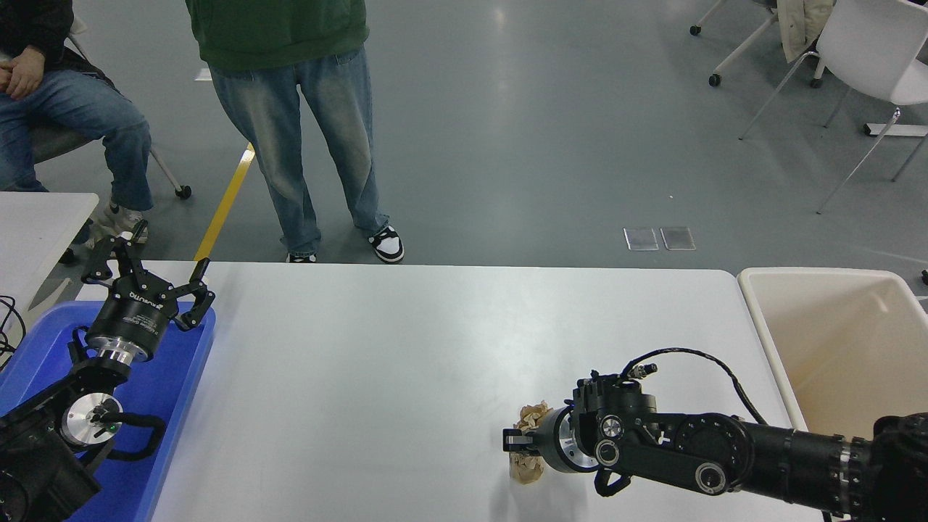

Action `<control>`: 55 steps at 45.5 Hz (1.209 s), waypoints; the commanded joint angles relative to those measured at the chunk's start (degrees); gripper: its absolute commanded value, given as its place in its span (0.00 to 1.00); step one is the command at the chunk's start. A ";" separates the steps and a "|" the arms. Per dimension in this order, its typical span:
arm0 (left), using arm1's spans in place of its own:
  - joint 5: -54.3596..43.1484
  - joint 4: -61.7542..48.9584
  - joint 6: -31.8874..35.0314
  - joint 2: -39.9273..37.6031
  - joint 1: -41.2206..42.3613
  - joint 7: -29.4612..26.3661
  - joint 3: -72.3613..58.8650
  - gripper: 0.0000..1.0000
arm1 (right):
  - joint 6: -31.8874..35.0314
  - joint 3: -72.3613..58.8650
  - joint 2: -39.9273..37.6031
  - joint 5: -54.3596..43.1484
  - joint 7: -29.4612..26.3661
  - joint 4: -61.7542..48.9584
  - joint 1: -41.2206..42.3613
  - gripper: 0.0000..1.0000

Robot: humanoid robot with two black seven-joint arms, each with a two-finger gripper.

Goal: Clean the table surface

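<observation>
Nearest, at the lower right: right hand [516, 441] reaching leftward low over the table surface [406, 362], clenched around a crumpled brown paper ball [528, 464]. Paper showing above and below the fingers, its lower part close over the table, its shadow just beneath. Black cable [689, 355] looping over the wrist.

At the lower left: left hand [148, 279] parked above a blue tray [170, 391], released, fingers spread wide and pointing toward the far edge. Tray lying along the left end of the table.

Across the middle: wide white table surface, running from the tray to the rounded right corner, filling most of the lower half.

Right of the table, just beside its edge: cream bin [834, 333], open at the top.

Far left: corner of a second white table [36, 217].

Beyond the far edge, on the grey floor: standing person [297, 109] in jeans and a green top, seated person [58, 94] at the upper left, white chair [870, 51] at the upper right.
</observation>
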 commanded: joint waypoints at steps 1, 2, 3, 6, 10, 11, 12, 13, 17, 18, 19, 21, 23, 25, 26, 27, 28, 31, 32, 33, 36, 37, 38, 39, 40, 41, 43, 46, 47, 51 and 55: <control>0.00 0.02 0.00 0.00 0.00 0.00 -0.09 1.00 | 0.11 0.90 -0.07 0.24 0.38 0.32 1.53 0.00; 0.00 0.02 0.00 0.00 0.00 0.00 -0.01 1.00 | 0.11 0.90 -0.07 0.24 0.38 0.32 1.71 0.00; 0.00 0.02 0.00 0.00 0.00 0.00 0.00 1.00 | 0.19 0.98 -0.07 0.41 0.38 0.32 1.88 0.00; 0.00 0.02 0.00 0.00 0.00 0.00 0.00 1.00 | 0.81 1.60 -0.25 1.64 0.30 0.75 2.67 0.00; 0.00 0.02 0.00 0.00 0.00 0.00 0.00 1.00 | 1.34 3.09 -1.21 3.84 0.38 1.37 3.99 0.00; 0.00 0.02 0.00 0.00 0.00 0.00 0.00 1.00 | 1.42 3.44 -1.65 4.02 0.38 1.46 4.34 0.00; 0.00 0.02 0.00 0.00 0.00 0.00 0.00 1.00 | 1.42 3.79 -2.09 4.02 0.38 1.63 4.69 0.00; 0.00 0.02 0.00 0.00 0.00 0.00 -0.09 1.00 | 1.42 4.06 -2.53 4.11 0.38 1.72 4.96 0.00; 0.00 0.02 0.00 0.00 0.00 0.00 -0.01 1.00 | 1.34 6.16 -4.11 4.28 0.56 3.21 5.84 0.00; 0.00 0.02 0.00 0.00 0.00 0.00 0.00 1.00 | 1.34 6.87 -4.64 4.28 0.73 3.65 5.93 0.00; 0.00 0.02 0.00 0.00 0.00 0.00 0.00 1.00 | 1.34 7.66 -5.16 4.28 1.00 4.09 5.93 0.00; 0.00 -0.07 0.00 0.00 0.00 0.00 0.00 1.00 | 1.34 8.89 -6.39 4.37 1.61 5.23 5.93 0.00; 0.00 0.02 -0.09 0.00 0.00 0.00 0.00 1.00 | 1.25 10.12 -7.89 4.63 2.14 6.64 6.19 0.00; 0.00 0.02 -0.09 0.00 0.00 0.00 0.00 1.00 | 1.25 11.26 -9.38 5.59 2.40 7.43 6.54 0.00; 0.00 -0.07 -0.09 0.00 0.00 0.00 0.00 1.00 | 1.25 11.62 -10.08 6.30 2.49 7.70 6.72 0.00; 0.00 0.02 -0.09 0.00 0.00 0.00 0.00 1.00 | 1.25 11.79 -10.70 7.09 2.49 7.87 6.98 0.00; 0.00 -0.07 -0.09 0.00 0.00 0.00 0.00 1.00 | 1.34 11.97 -11.23 7.88 2.49 8.05 7.24 0.00; 0.00 -0.07 -0.09 0.00 0.00 0.00 -0.01 1.00 | 1.34 12.15 -12.72 9.82 2.49 8.58 8.12 0.00; 0.00 -0.07 -0.09 0.00 0.00 0.00 0.00 1.00 | 1.34 12.32 -13.16 10.17 2.49 8.75 8.30 0.00; 0.00 -0.07 0.00 0.00 0.00 0.00 0.00 1.00 | 1.34 12.67 -13.51 10.35 2.49 8.84 8.39 0.00; 0.00 -0.07 -0.09 0.00 0.00 0.00 0.00 1.00 | 1.34 14.08 -14.22 10.52 2.49 9.37 8.39 0.00; 0.00 0.02 0.00 0.00 0.00 0.00 -0.09 1.00 | 1.25 14.51 -14.48 10.52 2.49 9.46 8.39 0.00; 0.00 0.02 0.00 0.00 0.00 0.00 -0.01 1.00 | 1.25 15.04 -14.92 10.52 2.49 9.63 8.39 0.00; 0.00 -0.07 0.00 0.00 0.00 0.00 0.00 1.00 | 1.25 15.48 -15.45 10.78 2.49 9.81 8.39 0.00; 0.00 0.02 -0.09 0.00 0.00 0.00 0.00 1.00 | 1.25 15.92 -15.97 11.05 2.49 9.98 8.39 0.00; 0.00 -0.07 0.00 0.00 0.00 0.00 0.00 1.00 | 1.25 16.36 -16.50 11.49 2.49 10.16 8.39 0.00; 0.00 0.02 -0.09 0.00 0.00 0.00 0.00 1.00 | 1.25 17.15 -17.38 12.45 2.49 10.25 8.39 0.00; 0.00 -0.07 0.00 0.00 0.00 0.00 -0.01 1.00 | 1.25 18.21 -18.70 13.33 2.49 10.34 8.39 0.00; 0.00 0.02 0.00 0.00 0.00 0.00 0.00 1.00 | 1.25 18.47 -19.14 13.34 2.49 10.34 8.39 0.00; 0.00 0.02 -0.09 0.00 0.00 0.00 0.00 1.00 | 1.25 20.23 -20.99 13.42 2.49 10.69 8.30 0.00; 0.00 0.02 -0.09 0.00 0.00 0.00 0.00 1.00 | 1.07 21.72 -22.65 13.69 2.49 10.78 8.13 0.00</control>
